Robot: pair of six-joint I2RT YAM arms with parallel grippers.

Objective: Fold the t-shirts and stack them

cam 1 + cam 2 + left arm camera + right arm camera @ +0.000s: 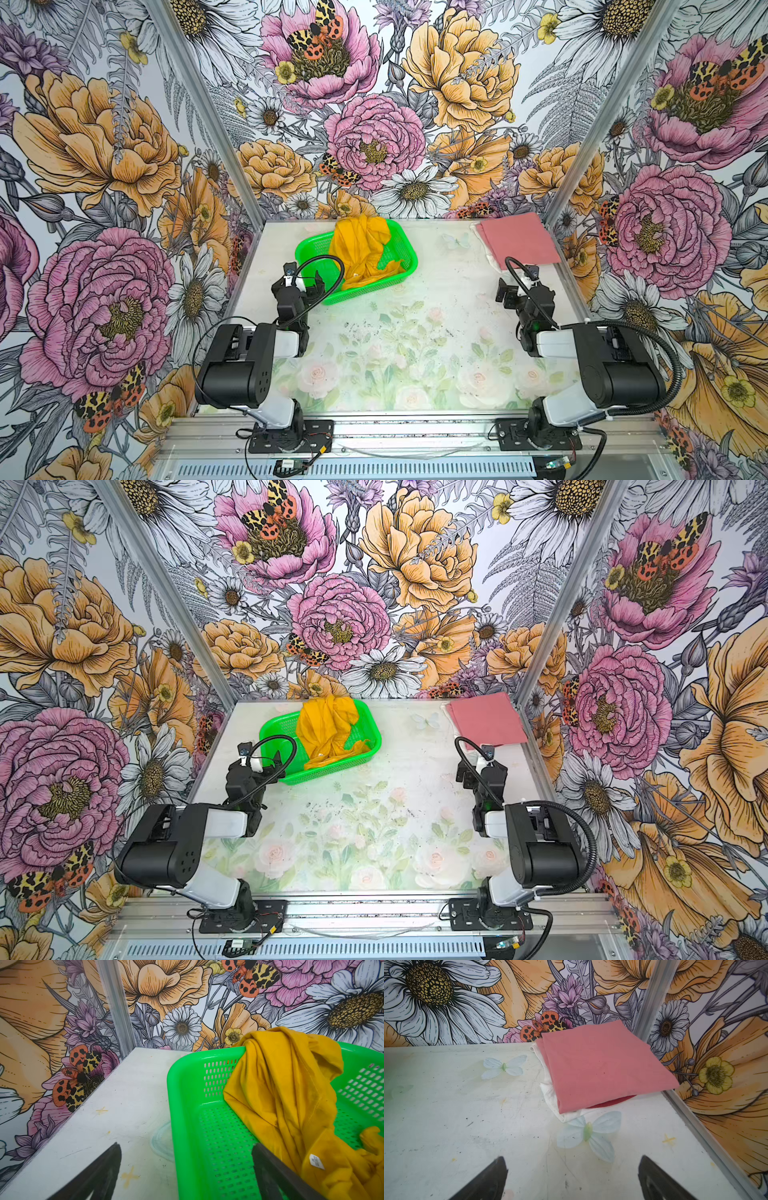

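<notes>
**A:** Nearest the camera, both arms sat low at the front of the table (415, 340). The left gripper (186, 1146) had its fingers spread wide with nothing between them, just by the near left corner of the green basket (172, 1105). The right gripper (572, 1158) was the same: wide apart, empty, over bare tabletop.

**B:** So what's the worry?

**A:** The yellow tee (359, 249), I reckon. It lay bunched up in the basket with a fold draped over the far rim. Pinch a random wad and you'd likely lift a twisted lump. The light mesh basket might even come up with it if the cloth snagged on the rim.

**B:** And further back?

**A:** The pink tee (517, 239) lay folded flat in the far right corner, on top of a white cloth (548, 1093) and a sliver of dark red layer (610, 1103). That stack sat close against the walls — a sloppy drop of the yellow one could shove the layers askew or knock the pink fold open.
</notes>
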